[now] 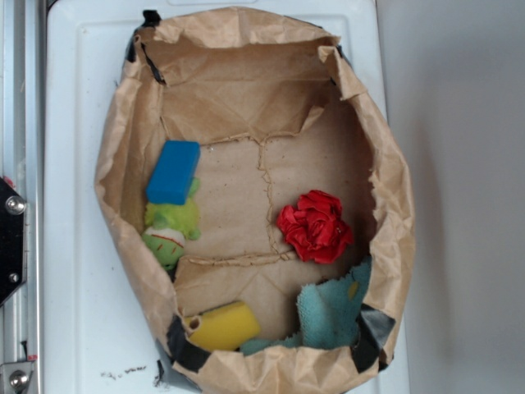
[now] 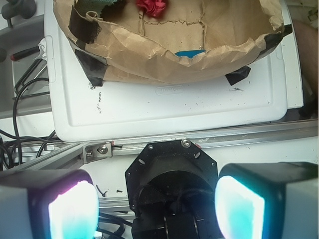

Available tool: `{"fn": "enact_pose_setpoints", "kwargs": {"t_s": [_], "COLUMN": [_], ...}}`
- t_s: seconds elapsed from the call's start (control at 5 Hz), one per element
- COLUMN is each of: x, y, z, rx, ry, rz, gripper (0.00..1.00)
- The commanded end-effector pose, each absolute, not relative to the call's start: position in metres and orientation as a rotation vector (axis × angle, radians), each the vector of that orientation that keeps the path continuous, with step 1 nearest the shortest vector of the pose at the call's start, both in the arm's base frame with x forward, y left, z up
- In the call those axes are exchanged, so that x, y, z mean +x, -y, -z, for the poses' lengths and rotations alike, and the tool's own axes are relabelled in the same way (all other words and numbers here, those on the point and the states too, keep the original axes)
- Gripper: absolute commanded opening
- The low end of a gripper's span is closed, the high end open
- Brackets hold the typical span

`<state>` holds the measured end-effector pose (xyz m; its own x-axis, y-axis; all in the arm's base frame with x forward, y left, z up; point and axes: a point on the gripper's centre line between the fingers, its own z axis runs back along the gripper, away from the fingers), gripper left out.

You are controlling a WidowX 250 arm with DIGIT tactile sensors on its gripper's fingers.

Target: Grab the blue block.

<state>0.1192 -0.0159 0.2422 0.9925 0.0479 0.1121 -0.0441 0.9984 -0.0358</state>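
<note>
The blue block (image 1: 173, 171) lies flat at the left side inside a brown paper bag basin (image 1: 395, 189), resting against a green plush toy (image 1: 171, 226). From the wrist view only a thin blue sliver of the blue block (image 2: 189, 53) peeks over the bag's crumpled rim (image 2: 149, 55). My gripper (image 2: 157, 201) is outside the bag, well back from it over the metal rail, and does not show in the exterior view. It is open, with the glowing pads (image 2: 72, 211) set wide apart and nothing between them.
Inside the bag are a red crumpled cloth flower (image 1: 315, 226), a yellow sponge (image 1: 223, 326) and a teal terry cloth (image 1: 332, 312). The bag sits on a white tray (image 1: 74, 164). An aluminium rail (image 2: 224, 137) and black cables (image 2: 25, 94) lie near the gripper.
</note>
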Motion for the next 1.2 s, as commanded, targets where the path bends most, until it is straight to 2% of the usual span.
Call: {"fn": "enact_pose_setpoints", "kwargs": {"t_s": [0.0,0.2,0.4,0.6,0.8,1.0], "x": [0.119,0.157,0.193,0.23,0.269,0.29], "y": [0.016,0.017,0.001,-0.02,-0.037,-0.048], "z": [-0.242,-0.236,-0.227,-0.204,-0.179,-0.162], "rx": [-0.033,-0.026,-0.015,0.0,0.046,0.06], "ry": [0.113,0.164,0.2,0.177,0.17,0.214], "rz": [-0.046,-0.104,-0.155,-0.225,-0.298,-0.434], "gripper": [1.0,1.0,1.0,1.0,1.0,1.0]}}
